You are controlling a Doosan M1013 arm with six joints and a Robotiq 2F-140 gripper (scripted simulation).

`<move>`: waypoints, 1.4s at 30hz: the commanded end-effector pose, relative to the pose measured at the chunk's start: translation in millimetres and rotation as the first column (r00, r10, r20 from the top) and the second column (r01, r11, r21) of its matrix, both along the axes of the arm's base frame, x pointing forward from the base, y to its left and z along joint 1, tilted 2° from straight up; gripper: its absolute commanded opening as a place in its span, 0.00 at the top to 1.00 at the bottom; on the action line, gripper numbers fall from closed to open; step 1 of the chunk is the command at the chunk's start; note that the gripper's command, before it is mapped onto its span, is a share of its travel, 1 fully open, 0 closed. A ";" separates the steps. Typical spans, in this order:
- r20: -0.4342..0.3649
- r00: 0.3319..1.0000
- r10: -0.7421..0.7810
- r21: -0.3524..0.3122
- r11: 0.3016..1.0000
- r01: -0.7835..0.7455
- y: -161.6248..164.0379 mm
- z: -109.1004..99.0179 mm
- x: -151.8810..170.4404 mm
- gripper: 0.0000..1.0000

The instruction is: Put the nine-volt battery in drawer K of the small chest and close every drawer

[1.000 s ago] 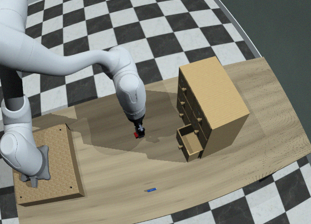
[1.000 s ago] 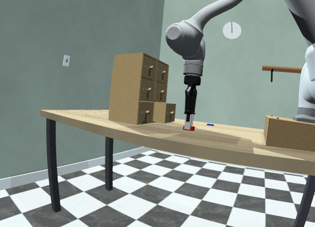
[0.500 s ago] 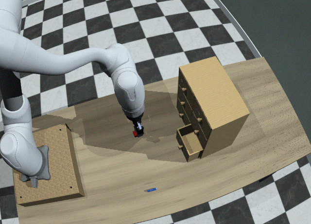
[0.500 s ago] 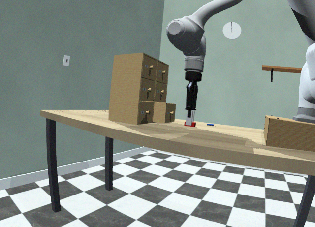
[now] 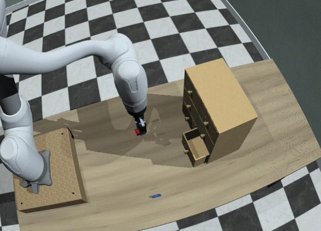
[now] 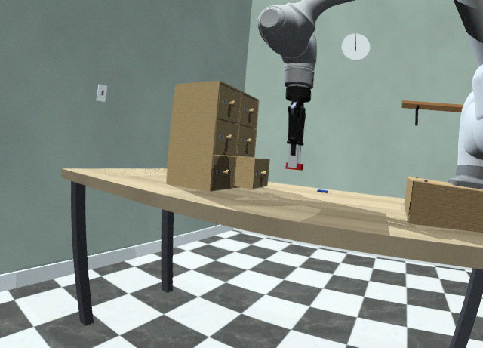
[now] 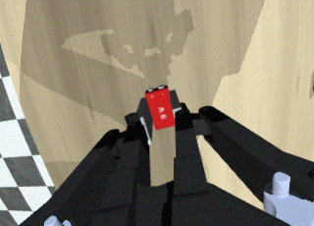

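Note:
My gripper [image 5: 140, 129] is shut on the nine-volt battery [image 7: 160, 110], a red block. It hangs flat, labelled face up, well above the table top in the exterior view [image 6: 294, 158]. The small wooden chest [image 5: 216, 101] stands to the right of the gripper. Its bottom drawer nearest the front [image 5: 195, 147] is pulled out and looks empty; it also shows in the exterior view [image 6: 252, 173]. The other drawers are pushed in. I cannot read the drawer labels. The gripper is left of the open drawer, some way from it.
A small blue object [image 5: 156, 196] lies on the table near the front edge, also in the exterior view [image 6: 322, 190]. The robot's wooden base block [image 5: 49, 169] stands at the left end of the table.

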State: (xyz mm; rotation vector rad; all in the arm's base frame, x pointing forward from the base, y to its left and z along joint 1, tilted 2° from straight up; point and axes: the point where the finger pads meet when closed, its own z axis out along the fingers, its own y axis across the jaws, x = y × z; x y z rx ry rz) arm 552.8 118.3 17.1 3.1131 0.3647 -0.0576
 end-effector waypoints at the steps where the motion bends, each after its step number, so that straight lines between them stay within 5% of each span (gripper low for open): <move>1: 0.001 1.000 0.000 0.002 1.000 0.000 3.4 7.2 2.1 0.86; 39: 0.001 1.000 0.000 0.002 1.000 0.000 3.4 7.2 2.1 0.86; 42: 0.001 1.000 -0.010 0.001 1.000 0.010 -19.6 7.1 12.3 0.86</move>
